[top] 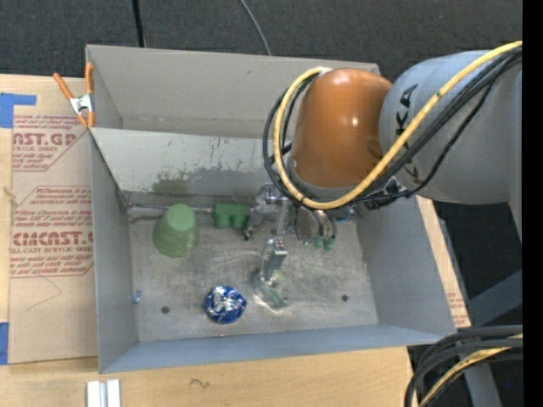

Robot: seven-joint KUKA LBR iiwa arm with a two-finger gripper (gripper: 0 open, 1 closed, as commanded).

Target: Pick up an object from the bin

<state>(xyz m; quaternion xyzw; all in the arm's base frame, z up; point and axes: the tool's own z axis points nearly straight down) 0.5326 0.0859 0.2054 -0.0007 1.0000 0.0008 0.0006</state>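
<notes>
Small pale, glassy-looking piece lies on the bin floor, centre, towards the front wall. Claw is low, directly above it, possibly touching; whether it is spread or pressed together I cannot tell. Blue-and-white crumpled ball near, to the left. Dark green block and light green cup lie further back-left.

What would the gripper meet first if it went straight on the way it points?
Most likely the small pale, glassy thing lying just below the gripper, on the bin's grey floor. Depth is unclear; it may already touch.
</notes>
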